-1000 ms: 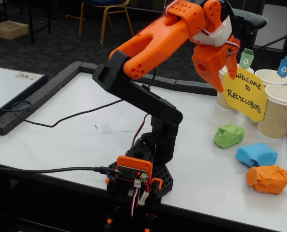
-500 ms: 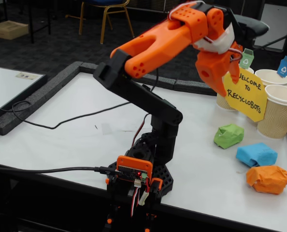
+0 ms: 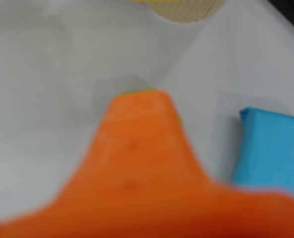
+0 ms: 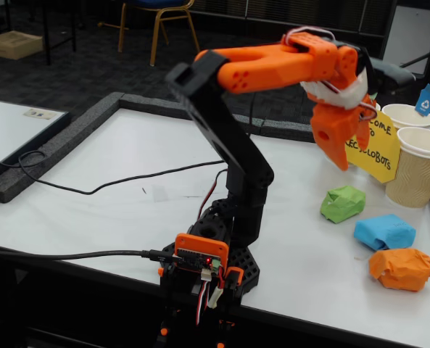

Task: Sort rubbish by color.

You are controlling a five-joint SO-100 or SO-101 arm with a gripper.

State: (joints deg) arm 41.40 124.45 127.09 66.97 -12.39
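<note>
Status: no sorting is complete. All three pieces of rubbish lie on the white desk (image 4: 113, 181), outside every cup.

Position of rubbish, fixed view:
- Green lump (image 4: 343, 204): nearest the arm, just in front of the yellow sign (image 4: 374, 148).
- Blue lump (image 4: 384, 232): beside the green one, toward the right edge of the picture.
- Orange lump (image 4: 403, 268): just beside the blue one, closest to the front edge of the desk.

End effector (image 4: 342, 154): raised above the desk, pointing down, above and slightly left of the green lump, not touching it. It carries nothing visible. From the fixed view I cannot tell how far the jaws stand apart. The wrist view is blurred; one orange finger (image 3: 137, 163) fills the lower frame, a thin green edge shows at its tip, and the blue lump (image 3: 270, 148) sits to the right.

Judgement: the arm is approaching the first pickup, probably the green lump. All three lumps remain to be grasped and placed.

Count:
- Rubbish lumps: three (one green, one blue, one orange).
- Paper cups: two plainly visible at right, rear cup (image 4: 409, 116) and front cup (image 4: 418, 170); a third may stand behind the sign, mostly hidden.
- Signs: one.
</note>
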